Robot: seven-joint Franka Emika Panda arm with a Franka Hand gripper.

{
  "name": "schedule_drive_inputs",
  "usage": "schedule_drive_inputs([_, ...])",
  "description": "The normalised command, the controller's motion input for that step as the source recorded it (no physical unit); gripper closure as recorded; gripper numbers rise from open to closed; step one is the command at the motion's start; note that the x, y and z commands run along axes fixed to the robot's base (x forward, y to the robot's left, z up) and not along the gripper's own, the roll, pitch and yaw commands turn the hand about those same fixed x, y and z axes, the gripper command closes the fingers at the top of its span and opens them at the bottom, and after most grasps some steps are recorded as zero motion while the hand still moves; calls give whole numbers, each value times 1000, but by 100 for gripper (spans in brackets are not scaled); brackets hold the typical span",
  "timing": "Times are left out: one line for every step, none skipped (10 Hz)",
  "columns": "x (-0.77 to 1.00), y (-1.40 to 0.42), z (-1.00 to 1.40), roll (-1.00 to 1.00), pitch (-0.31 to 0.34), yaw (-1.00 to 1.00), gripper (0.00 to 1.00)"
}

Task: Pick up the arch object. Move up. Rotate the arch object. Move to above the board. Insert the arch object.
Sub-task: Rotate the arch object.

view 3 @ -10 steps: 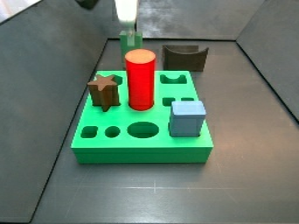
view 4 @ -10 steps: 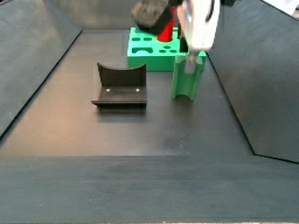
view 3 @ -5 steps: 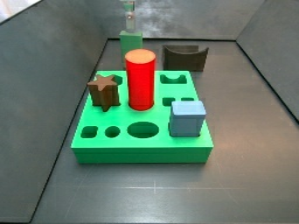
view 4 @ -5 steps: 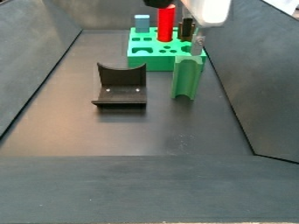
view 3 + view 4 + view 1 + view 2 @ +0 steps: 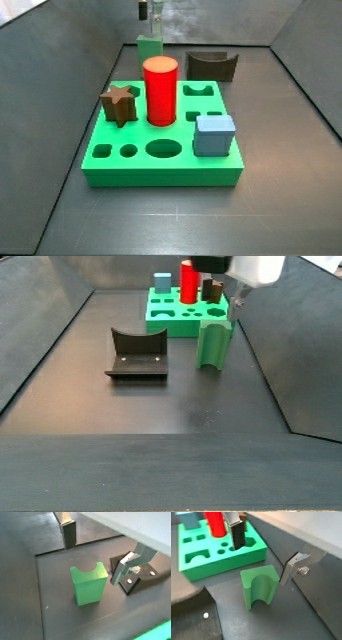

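Note:
The arch object [image 5: 89,586] is a pale green block standing upright on the dark floor with its notch at the top. It shows in both wrist views [image 5: 259,588] and both side views [image 5: 150,46] [image 5: 215,344], just beyond the board's far edge. My gripper [image 5: 98,552] is open and empty, well above the arch object, with one finger on each side of it [image 5: 264,552]. It sits high up in both side views [image 5: 148,12] [image 5: 242,298]. The board [image 5: 160,172] is a bright green slab with cutouts, also seen in a wrist view [image 5: 211,568] and a side view [image 5: 167,316].
A dark block with a curved notch [image 5: 211,64] [image 5: 136,353] [image 5: 137,579] lies beside the arch object. On the board stand a red cylinder [image 5: 160,90], a brown star [image 5: 119,104] and a blue cube [image 5: 214,135]. Dark walls enclose the floor.
My gripper has risen straight up from around the top of the arch object. The arch object has stayed standing on the floor.

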Motion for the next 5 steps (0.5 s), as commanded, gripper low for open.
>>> schedule_drive_inputs([30,9,-30,2,5,1000,0])
schedule_drive_inputs([30,8,-29,2,5,1000,0])
schedule_drive_inputs([31,7,-29,2,5,1000,0])
schedule_drive_inputs([31,6,-28,3,5,1000,0])
schedule_drive_inputs([31,6,-28,3,6,1000,0])
